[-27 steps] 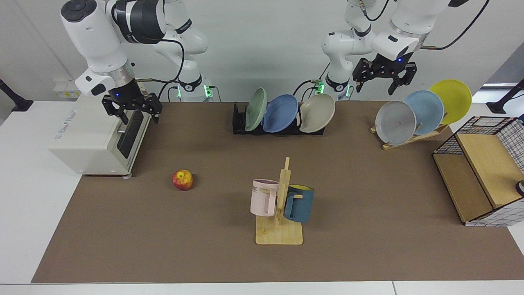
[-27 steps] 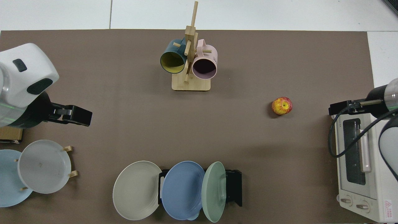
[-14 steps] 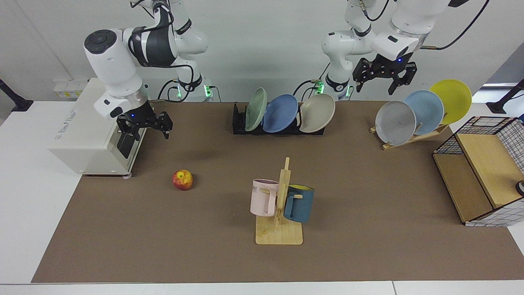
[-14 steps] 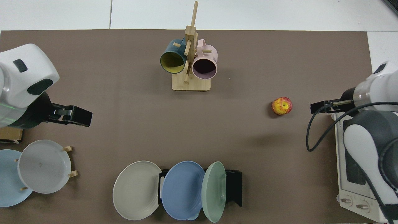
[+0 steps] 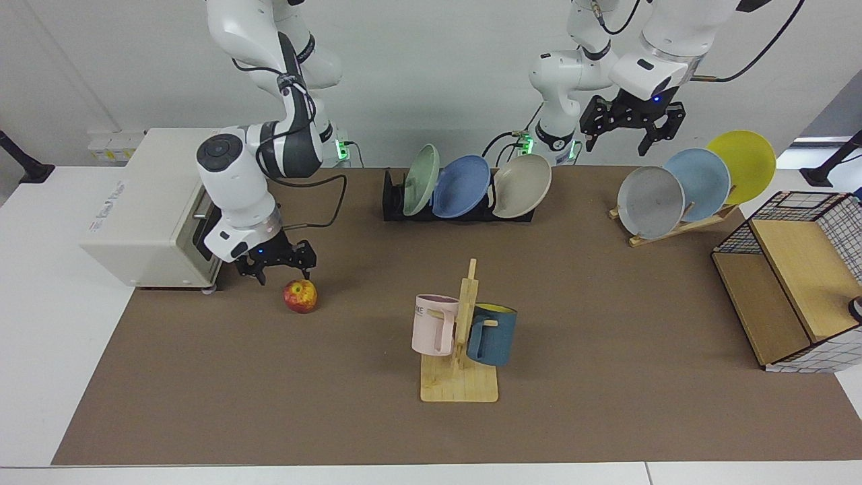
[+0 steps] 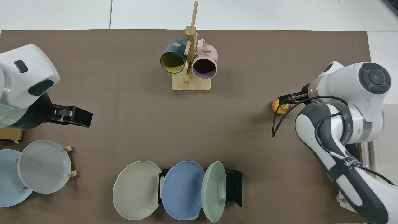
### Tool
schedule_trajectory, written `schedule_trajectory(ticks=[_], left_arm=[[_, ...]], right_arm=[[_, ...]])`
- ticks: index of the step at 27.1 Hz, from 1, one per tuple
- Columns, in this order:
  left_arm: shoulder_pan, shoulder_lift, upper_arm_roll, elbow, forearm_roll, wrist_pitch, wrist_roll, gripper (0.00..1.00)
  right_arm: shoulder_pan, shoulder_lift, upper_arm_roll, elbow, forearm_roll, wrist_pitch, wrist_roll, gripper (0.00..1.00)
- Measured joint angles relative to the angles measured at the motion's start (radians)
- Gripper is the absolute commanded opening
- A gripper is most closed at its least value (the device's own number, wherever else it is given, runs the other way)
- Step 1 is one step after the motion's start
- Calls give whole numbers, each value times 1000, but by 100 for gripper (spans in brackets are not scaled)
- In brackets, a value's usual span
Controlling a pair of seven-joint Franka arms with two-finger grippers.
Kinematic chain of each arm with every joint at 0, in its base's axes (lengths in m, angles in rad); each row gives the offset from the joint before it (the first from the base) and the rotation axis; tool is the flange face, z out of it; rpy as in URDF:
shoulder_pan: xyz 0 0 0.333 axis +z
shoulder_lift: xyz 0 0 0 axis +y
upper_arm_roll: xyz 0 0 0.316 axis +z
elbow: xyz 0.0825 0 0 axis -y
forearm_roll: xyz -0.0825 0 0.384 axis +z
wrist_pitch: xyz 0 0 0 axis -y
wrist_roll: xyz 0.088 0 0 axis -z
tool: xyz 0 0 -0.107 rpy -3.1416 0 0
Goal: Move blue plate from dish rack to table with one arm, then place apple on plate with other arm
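The right gripper (image 5: 281,268) is hanging low over the mat, just beside the apple (image 5: 300,296) at about its 11 o'clock in the facing view; its fingers are spread apart and holding nothing. The left gripper (image 5: 632,128) is waiting high above the wooden stand, fingers also spread and empty.

The blue plate (image 5: 461,186) is sitting in the rack (image 5: 394,202), at 12 o'clock from the mug tree (image 5: 461,337), so the apple grab looks premature. To do it well, the claw should be centring over the apple, dropping until the fingers are straddling its widest part, then closing gently, since a round fruit is likely to be rolling away under an off-centre pinch.

The rack is holding three plates leaning on edge: a green plate (image 5: 421,180), the blue one in the middle, and a beige plate (image 5: 522,186). The wooden stand (image 5: 680,225) is carrying grey, pale blue and yellow plates. The table (image 5: 592,323) is bare where the blue plate should be landing.
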Motion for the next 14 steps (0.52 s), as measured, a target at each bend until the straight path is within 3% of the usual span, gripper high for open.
schedule_trajectory(ticks=[8, 14], left_arm=[[-3, -103, -24, -212, -28, 136, 1, 100], [-4, -132, -84, -341, -77, 191, 1, 100]], right_arm=[[12, 73, -1, -21, 2, 85, 0, 100], [11, 88, -2, -50, 2, 121, -2, 100]])
